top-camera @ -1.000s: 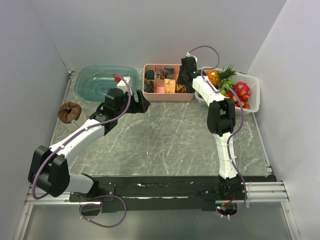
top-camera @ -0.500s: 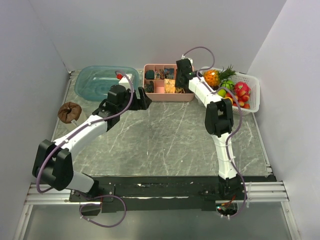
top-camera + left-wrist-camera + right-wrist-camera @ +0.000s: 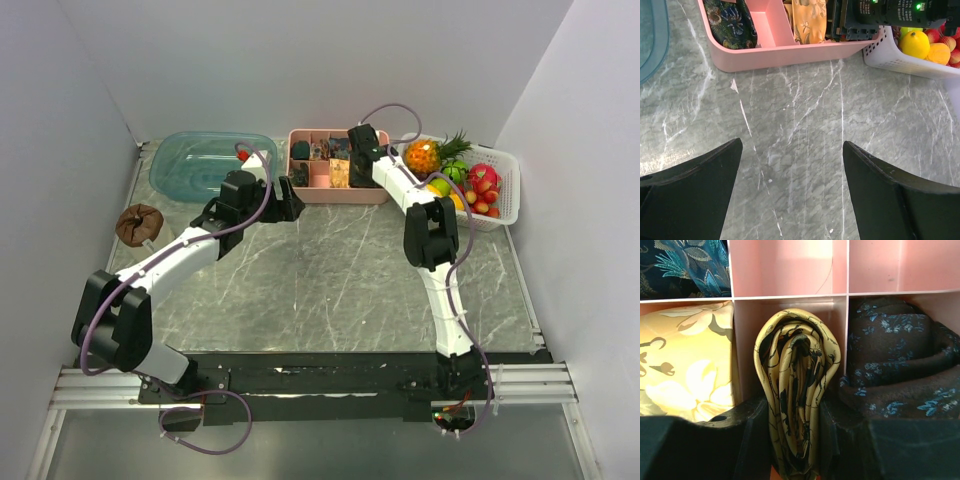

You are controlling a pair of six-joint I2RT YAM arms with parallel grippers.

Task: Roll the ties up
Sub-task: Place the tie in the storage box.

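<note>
Right gripper (image 3: 796, 450) clamped on the rolled yellow tie (image 3: 797, 375) (spiral end facing the wrist camera). The tie sits in a slot of the pink box (image 3: 790, 270), between a pale floral roll (image 3: 685, 365) and a dark blue-flecked roll (image 3: 900, 365). Left gripper (image 3: 790, 195) has its fingers wide apart, holding nothing, over the marble table (image 3: 800, 125) near the box's front wall. White fruit basket (image 3: 905, 57) sits just beside the box.

Pink divided plastic tray (image 3: 330, 194) at back centre of grey marble table (image 3: 330, 270). Clear blue plastic tub (image 3: 190, 165) left of it, white perforated fruit basket (image 3: 505, 200) right. In one tray compartment, rolled golden-yellow patterned tie (image 3: 797, 385); pale yellow floral cloth (image 3: 685, 365) in compartment left, dark blue-flowered roll (image 3: 895, 360) right.
</note>
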